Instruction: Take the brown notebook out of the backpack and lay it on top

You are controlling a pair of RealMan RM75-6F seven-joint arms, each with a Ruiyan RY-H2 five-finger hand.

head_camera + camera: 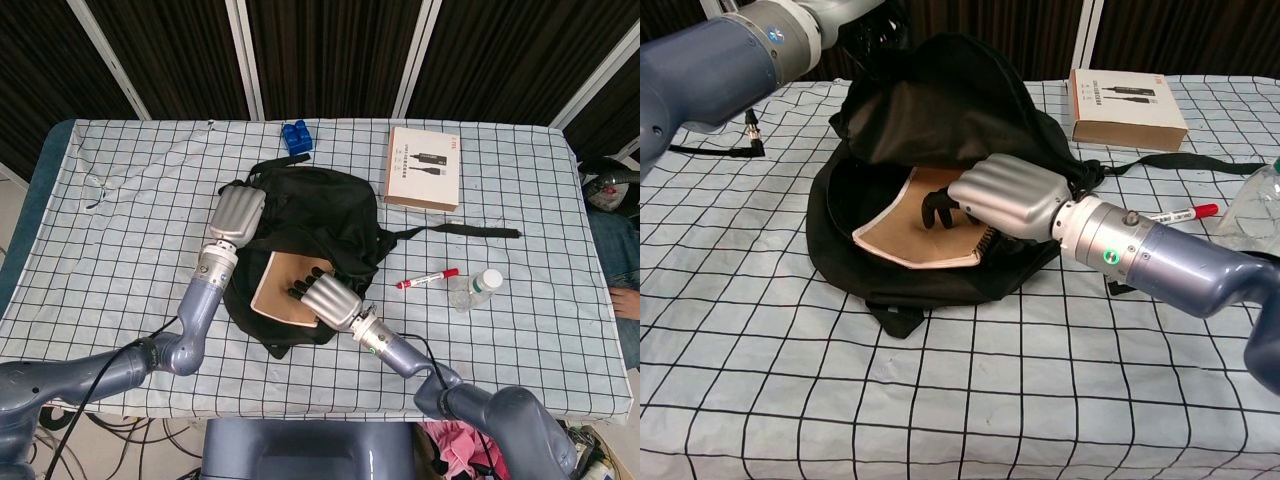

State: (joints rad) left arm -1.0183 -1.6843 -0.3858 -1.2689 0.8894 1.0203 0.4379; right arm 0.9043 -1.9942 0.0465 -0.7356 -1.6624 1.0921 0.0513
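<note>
The black backpack (325,205) lies mid-table with its mouth facing me, and its upper flap (940,100) is raised. The brown notebook (278,285) sticks halfway out of the mouth, its spiral edge (985,240) towards my right. My right hand (327,298) grips the notebook's near right end, dark fingertips (936,208) curled onto the cover; the thumb is hidden underneath. My left hand (238,213) sits on the bag's left side and holds the fabric up. In the chest view both arms show.
A flat brown-and-white box (423,167) lies behind the bag to the right, with a blue block (296,135) at the back. A red marker (427,278) and a clear bottle (475,290) lie to the right, nearer to me than a black strap (470,232).
</note>
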